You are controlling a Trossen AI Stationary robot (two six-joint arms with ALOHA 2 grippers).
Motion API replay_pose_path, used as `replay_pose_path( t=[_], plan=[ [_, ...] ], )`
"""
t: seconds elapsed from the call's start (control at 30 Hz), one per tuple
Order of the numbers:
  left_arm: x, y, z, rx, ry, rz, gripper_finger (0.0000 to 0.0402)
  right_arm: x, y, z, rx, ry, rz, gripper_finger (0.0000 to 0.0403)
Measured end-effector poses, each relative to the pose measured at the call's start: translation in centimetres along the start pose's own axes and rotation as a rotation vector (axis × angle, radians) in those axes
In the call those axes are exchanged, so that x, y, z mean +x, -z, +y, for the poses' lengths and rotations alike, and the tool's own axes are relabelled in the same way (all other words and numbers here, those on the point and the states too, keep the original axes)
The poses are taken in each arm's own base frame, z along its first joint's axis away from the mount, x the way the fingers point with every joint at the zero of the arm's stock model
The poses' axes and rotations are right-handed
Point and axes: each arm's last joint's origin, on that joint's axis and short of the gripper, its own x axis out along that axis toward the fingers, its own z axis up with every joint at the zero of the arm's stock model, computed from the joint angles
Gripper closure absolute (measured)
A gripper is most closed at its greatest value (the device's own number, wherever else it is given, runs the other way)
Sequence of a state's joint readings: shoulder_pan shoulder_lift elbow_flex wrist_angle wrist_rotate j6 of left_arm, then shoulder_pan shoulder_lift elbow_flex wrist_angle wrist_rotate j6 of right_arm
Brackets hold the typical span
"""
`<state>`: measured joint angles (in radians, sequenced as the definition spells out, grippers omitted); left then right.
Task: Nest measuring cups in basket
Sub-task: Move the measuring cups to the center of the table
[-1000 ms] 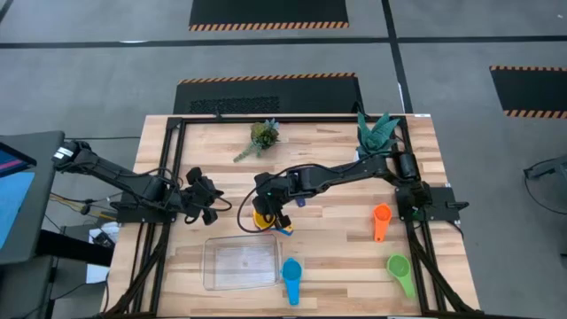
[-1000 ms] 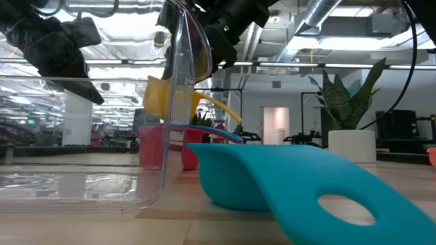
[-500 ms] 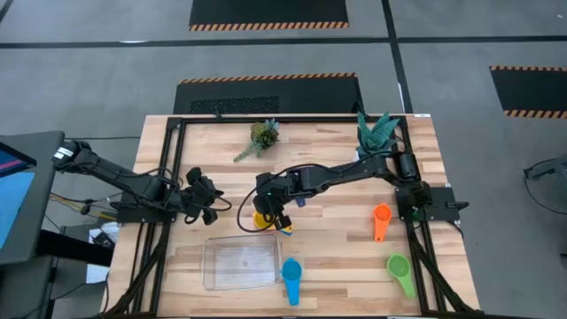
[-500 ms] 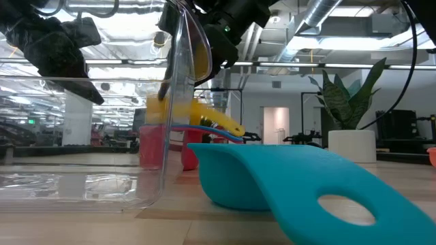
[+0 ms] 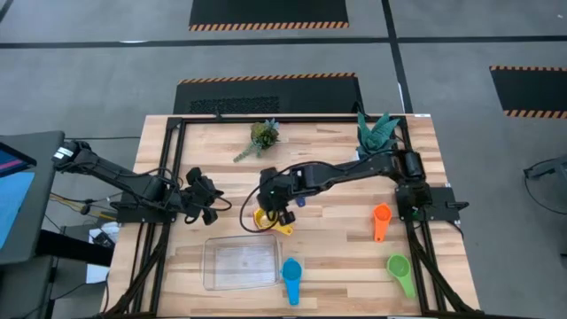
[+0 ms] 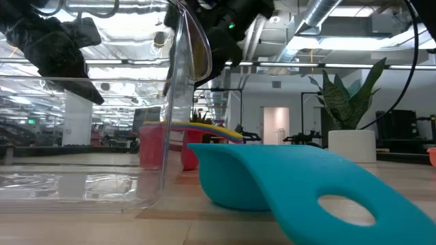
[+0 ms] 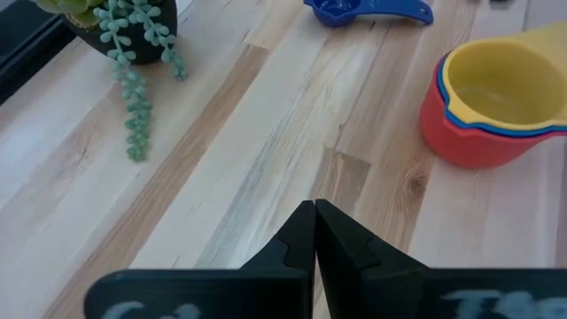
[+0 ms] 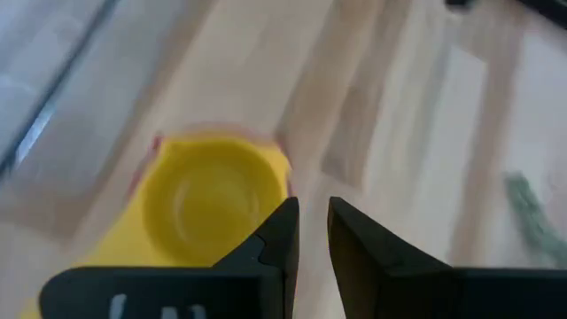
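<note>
two grippers: right gripper hangs just above the nested stack, fingers a narrow slit apart and pinching nothing, while left gripper waits at the left table edge with fingers pressed together. stack is a yellow cup inside a blue one inside a red one, yellow handle flat and pointing right and a little toward the front, standing on bare wood just beyond the far rim of the clear basket, not in it. light blue cup lies just right of the basket, orange cup and green cup well apart at the right with open wood between, a dark blue cup beyond the stack.
</note>
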<state>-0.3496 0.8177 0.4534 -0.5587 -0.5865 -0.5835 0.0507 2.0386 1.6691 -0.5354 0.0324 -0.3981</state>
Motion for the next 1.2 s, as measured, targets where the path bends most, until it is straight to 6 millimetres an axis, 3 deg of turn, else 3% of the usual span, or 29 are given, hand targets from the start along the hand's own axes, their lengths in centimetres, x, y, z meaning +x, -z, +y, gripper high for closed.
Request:
replay_pose_path(
  t=[0.1, 0.33, 0.47, 0.6, 0.83, 1.2],
  plan=[
    [0.0, 0.0, 0.0, -0.001, -0.001, 0.001, 0.0401, -1.7, 0.9, 0.2, 0.032, 0.000, 0.131, 0.0315],
    [0.0, 0.0, 0.1, 0.012, -0.042, -0.024, 0.0401, -4.7, 4.3, 1.8, 0.293, -0.089, 0.547, 0.0316],
    [0.0, -0.1, 0.2, 0.013, -0.066, -0.039, 0.0401, -5.6, 5.9, 3.8, 0.354, -0.103, 0.775, 0.0316],
    [0.0, -0.1, 0.2, 0.009, -0.066, -0.039, 0.0401, -5.4, 7.0, 6.0, 0.359, -0.099, 0.885, 0.0316],
    [0.0, -0.1, 0.2, -0.003, -0.065, -0.040, 0.0401, -3.9, 7.7, 10.1, 0.281, -0.109, 0.856, 0.0316],
    [0.0, -0.1, 0.2, -0.005, -0.065, -0.040, 0.0401, -3.3, 5.5, 15.1, 0.116, -0.154, 0.613, 0.0317]
  ],
)
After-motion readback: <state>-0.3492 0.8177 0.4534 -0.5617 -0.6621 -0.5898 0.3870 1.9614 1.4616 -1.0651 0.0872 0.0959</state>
